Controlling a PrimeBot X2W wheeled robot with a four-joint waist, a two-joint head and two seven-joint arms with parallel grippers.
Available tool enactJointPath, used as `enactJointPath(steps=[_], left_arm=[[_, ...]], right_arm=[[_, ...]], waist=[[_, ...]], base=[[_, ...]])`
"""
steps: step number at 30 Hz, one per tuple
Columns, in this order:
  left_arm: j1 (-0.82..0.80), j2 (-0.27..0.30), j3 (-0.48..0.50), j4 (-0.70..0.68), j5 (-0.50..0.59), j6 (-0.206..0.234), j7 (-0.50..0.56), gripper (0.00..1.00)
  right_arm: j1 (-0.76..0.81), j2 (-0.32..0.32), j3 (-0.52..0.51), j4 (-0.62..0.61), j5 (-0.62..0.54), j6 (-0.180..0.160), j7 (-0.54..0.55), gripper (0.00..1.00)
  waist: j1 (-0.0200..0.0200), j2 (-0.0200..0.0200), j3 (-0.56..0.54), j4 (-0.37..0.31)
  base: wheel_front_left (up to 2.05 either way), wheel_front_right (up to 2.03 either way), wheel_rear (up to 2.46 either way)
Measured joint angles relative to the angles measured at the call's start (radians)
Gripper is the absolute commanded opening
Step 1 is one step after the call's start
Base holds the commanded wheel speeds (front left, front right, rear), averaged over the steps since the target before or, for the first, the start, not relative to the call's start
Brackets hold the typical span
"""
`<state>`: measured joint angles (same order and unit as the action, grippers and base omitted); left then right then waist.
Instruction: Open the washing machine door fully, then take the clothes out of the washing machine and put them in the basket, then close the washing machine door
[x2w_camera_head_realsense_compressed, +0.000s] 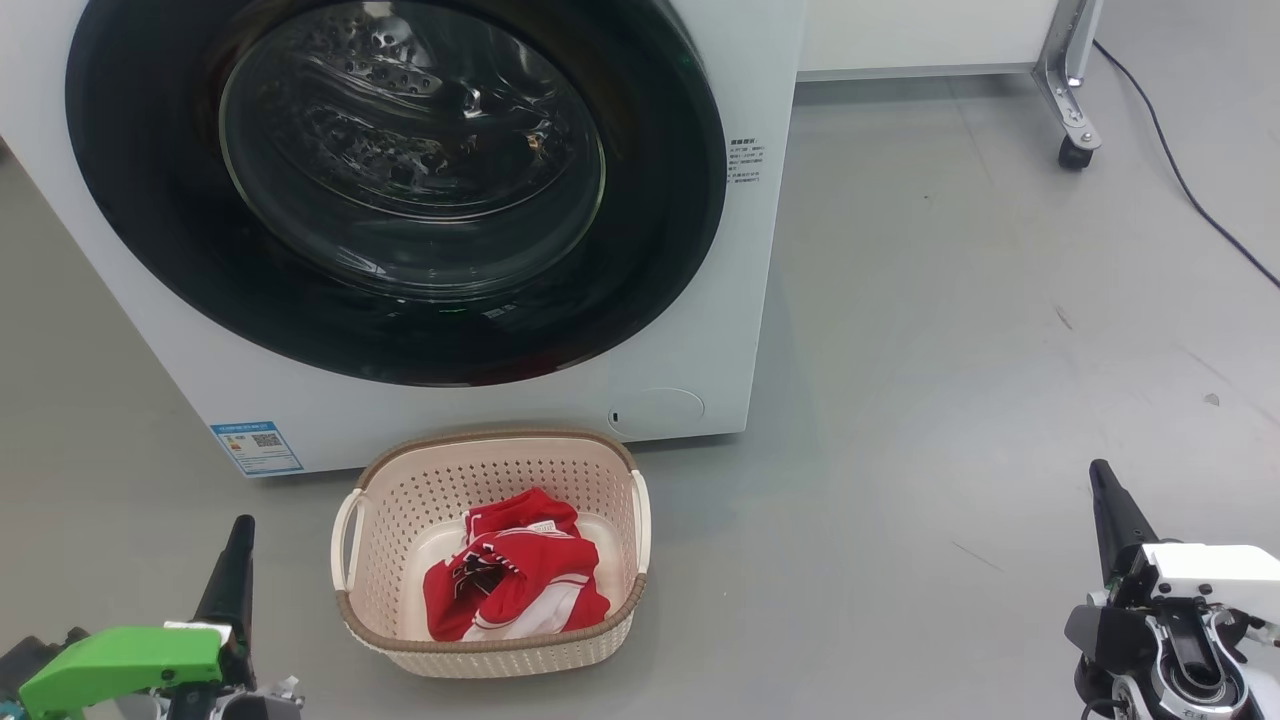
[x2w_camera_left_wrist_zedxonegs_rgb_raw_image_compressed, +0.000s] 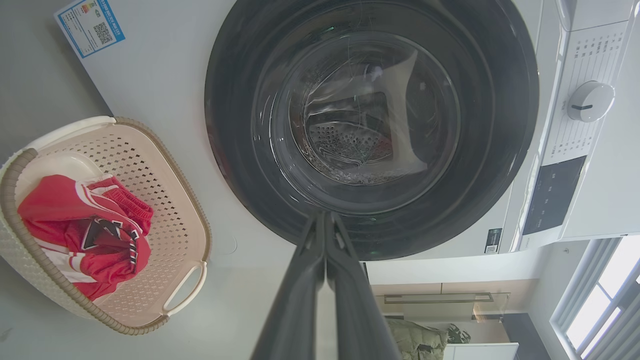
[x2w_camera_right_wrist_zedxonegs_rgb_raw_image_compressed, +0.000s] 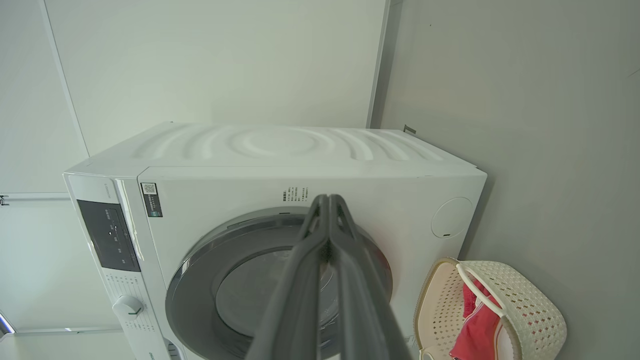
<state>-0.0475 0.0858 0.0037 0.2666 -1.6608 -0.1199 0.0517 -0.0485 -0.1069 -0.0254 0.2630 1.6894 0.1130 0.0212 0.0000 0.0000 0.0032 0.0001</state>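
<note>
Looks finished: red white-striped garments (x2w_camera_head_realsense_compressed: 510, 585) sit in small cream perforated plastic basket (x2w_camera_head_realsense_compressed: 500, 440), glossy black round washer door (x2w_camera_head_realsense_compressed: 410, 160) shut, left gripper (x2w_camera_head_realsense_compressed: 240, 540) and right gripper (x2w_camera_head_realsense_compressed: 1105, 490) both pinched together, empty.

Washing machine door (x2w_camera_left_wrist_zedxonegs_rgb_raw_image_compressed: 372, 127) appears shut against the white washing machine (x2w_camera_left_wrist_zedxonegs_rgb_raw_image_compressed: 165, 85), upper centre of frame; perforated drum visible through the glass. Left gripper (x2w_camera_left_wrist_zedxonegs_rgb_raw_image_compressed: 325, 216) rises from bottom centre, fingers pressed together, nothing between them. Basket (x2w_camera_left_wrist_zedxonegs_rgb_raw_image_compressed: 172, 165) at lower left holds the red clothes (x2w_camera_left_wrist_zedxonegs_rgb_raw_image_compressed: 80, 225). Blue sticker (x2w_camera_left_wrist_zedxonegs_rgb_raw_image_compressed: 90, 25) upper left; white dial (x2w_camera_left_wrist_zedxonegs_rgb_raw_image_compressed: 590, 101) at right.
</note>
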Motion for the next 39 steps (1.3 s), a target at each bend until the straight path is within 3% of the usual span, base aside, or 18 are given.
enactJointPath(steps=[39], left_arm=[[-0.004,-0.001,0.004,0.010,0.000,0.000,0.000,0.00]], right_arm=[[-0.005,0.001,-0.004,0.009,0.000,0.003,0.004,0.00]], waist=[[0.0000,0.0000,0.000,0.000]], base=[[0.00,0.00,0.00]])
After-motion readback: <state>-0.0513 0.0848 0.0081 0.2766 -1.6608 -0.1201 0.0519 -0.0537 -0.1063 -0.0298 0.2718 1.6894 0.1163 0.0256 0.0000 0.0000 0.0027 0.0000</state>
